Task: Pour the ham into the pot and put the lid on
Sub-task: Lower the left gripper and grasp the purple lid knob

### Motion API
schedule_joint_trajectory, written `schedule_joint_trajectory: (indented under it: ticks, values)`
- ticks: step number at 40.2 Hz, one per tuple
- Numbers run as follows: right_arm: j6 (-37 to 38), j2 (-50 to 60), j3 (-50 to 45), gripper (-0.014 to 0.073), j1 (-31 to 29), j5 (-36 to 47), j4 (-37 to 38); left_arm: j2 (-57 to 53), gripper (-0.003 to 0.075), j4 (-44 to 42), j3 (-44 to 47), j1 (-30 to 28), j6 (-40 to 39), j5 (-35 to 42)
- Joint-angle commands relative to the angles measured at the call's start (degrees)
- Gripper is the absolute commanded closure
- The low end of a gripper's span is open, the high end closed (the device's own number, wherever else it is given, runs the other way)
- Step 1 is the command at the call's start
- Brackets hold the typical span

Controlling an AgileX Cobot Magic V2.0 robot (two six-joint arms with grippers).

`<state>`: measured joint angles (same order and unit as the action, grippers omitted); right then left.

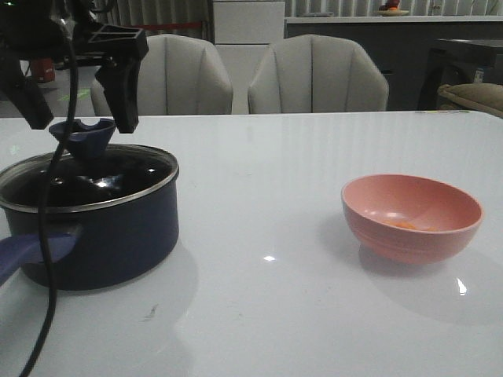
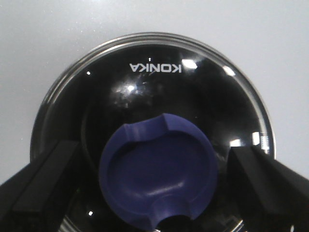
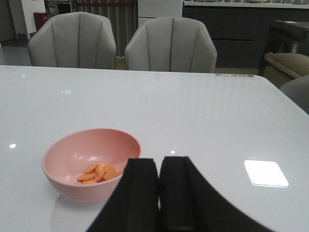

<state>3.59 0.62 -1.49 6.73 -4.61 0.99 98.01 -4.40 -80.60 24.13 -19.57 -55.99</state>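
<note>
The dark navy pot (image 1: 118, 236) stands at the table's left, its blue-purple handle (image 1: 23, 253) pointing to the left and front. The glass lid (image 1: 106, 179) lies on its rim; it also shows in the left wrist view (image 2: 159, 92). My left gripper (image 1: 78, 118) is open above the lid, one finger on each side of the knob (image 2: 157, 176), with gaps between. The ham (image 3: 99, 173), several orange slices, lies in the pink bowl (image 3: 67, 186) at the right (image 1: 393, 243). My right gripper (image 3: 158, 162) is shut and empty, beside the bowl and out of the front view.
A black cable (image 1: 49, 259) hangs from the left arm across the pot's front. Two grey chairs (image 1: 318, 75) stand behind the table's far edge. White table (image 1: 259, 181) lies between pot and bowl.
</note>
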Motion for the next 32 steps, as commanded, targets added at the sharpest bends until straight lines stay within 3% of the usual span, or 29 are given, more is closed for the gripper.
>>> schedule_joint_trajectory:
  ticks: [1, 10, 22, 26, 32]
  values:
    - [-0.03, 1.13, 0.26, 0.0432, -0.33, 4.61, 0.70, -1.26, 0.0082, -0.27, -2.00, 0.52, -0.79, 0.70]
    - [-0.03, 1.13, 0.26, 0.0432, -0.33, 4.61, 0.70, -0.54, 0.0110, -0.16, -2.36, 0.52, -0.79, 0.58]
    - [-0.03, 1.13, 0.26, 0.0432, -0.33, 4.61, 0.70, -0.54, 0.0493, -0.16, -2.52, 0.52, -0.79, 0.25]
    - [-0.03, 1.13, 0.26, 0.0432, -0.33, 4.61, 0.70, -0.54, 0.0535, -0.16, -3.03, 0.52, -0.79, 0.13]
    - [-0.03, 1.13, 0.26, 0.0432, -0.33, 4.61, 0.70, -1.93, 0.0536, -0.28, -4.31, 0.52, -0.79, 0.04]
